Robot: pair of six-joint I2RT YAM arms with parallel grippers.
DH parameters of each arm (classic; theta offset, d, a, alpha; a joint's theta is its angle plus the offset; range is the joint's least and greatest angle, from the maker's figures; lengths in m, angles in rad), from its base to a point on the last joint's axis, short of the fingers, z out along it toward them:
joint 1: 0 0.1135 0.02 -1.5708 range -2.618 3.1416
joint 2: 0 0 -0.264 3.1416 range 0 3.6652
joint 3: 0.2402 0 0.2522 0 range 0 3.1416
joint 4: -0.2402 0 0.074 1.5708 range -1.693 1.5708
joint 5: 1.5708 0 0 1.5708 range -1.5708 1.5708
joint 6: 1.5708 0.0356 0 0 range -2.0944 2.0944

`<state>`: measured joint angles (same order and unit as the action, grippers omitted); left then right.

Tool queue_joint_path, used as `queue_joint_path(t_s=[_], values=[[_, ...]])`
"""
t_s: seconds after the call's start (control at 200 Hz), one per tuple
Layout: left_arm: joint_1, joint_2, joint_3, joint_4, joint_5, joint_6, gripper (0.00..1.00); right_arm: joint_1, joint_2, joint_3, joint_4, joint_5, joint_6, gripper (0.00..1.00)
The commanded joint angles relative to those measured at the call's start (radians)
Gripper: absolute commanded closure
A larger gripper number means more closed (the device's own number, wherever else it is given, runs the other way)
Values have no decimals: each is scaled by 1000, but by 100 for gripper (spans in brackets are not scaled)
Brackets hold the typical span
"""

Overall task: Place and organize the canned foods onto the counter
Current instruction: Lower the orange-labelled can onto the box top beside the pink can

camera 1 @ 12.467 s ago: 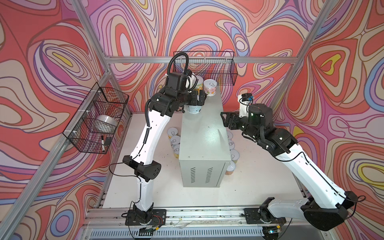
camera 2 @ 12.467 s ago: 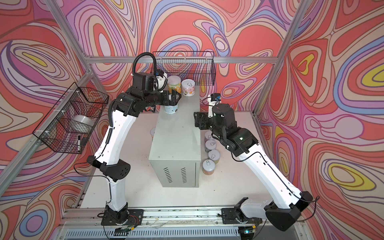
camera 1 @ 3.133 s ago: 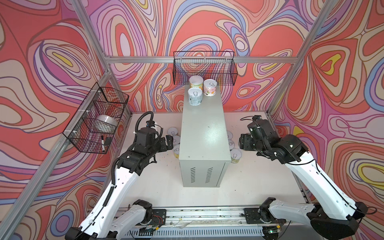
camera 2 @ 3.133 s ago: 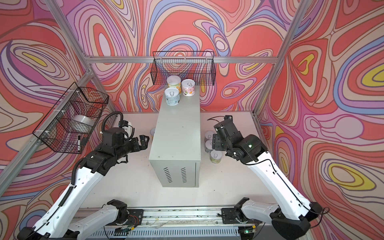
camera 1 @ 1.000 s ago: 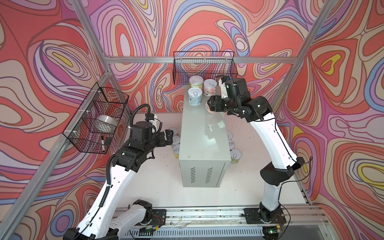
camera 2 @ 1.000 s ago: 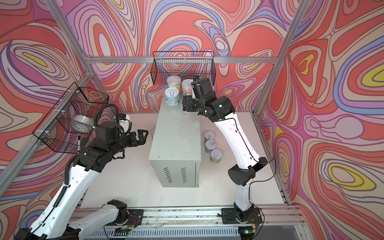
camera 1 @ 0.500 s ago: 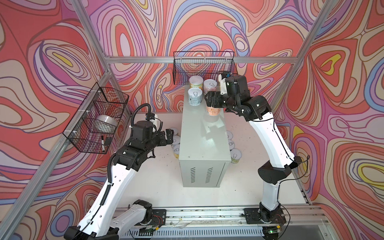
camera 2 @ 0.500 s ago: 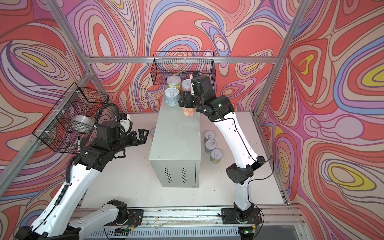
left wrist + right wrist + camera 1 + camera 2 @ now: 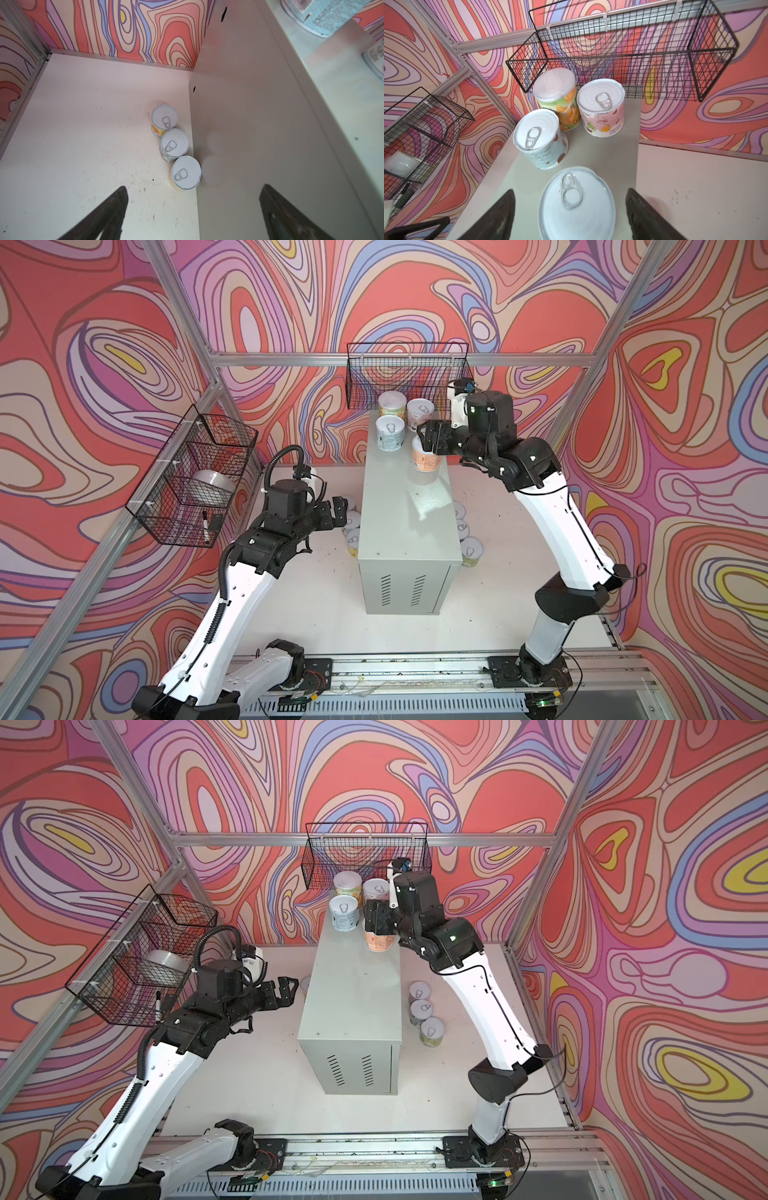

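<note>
The counter (image 9: 403, 510) (image 9: 353, 986) is the grey cabinet in mid-table. At its far end stand three tins: pale blue (image 9: 390, 432) (image 9: 539, 139), green-yellow (image 9: 392, 404) (image 9: 556, 97) and pink (image 9: 420, 412) (image 9: 601, 110). An orange tin (image 9: 424, 456) (image 9: 378, 940) (image 9: 577, 205) stands upright beside them. My right gripper (image 9: 428, 439) (image 9: 374, 915) (image 9: 570, 191) is open around it, with a gap on each side. My left gripper (image 9: 338, 510) (image 9: 289, 988) (image 9: 193, 187) is open and empty above three tins (image 9: 174, 143) on the table by the counter's left wall.
Three more tins (image 9: 420, 1011) stand in a row on the white table right of the counter. A black wire basket (image 9: 409, 373) hangs just behind the counter's far end. A second basket (image 9: 195, 477) on the left wall holds a white tape roll (image 9: 212, 485).
The right gripper has lowered the orange tin onto the counter beside the pale blue one, and its jaws have spread off it. The left gripper has moved down to the left of the counter.
</note>
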<state>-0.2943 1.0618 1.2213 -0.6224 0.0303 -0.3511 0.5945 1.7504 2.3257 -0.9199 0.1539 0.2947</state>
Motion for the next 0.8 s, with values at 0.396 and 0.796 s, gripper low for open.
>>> queue_joint_path(t_s=[0.396, 0.796], values=[[6, -21, -17, -14, 61, -2, 1, 142, -258, -425, 133, 176, -43, 31], [7, -2, -32, 6, 63, -6, 2, 140, -206, -480, 172, 207, -40, 47]])
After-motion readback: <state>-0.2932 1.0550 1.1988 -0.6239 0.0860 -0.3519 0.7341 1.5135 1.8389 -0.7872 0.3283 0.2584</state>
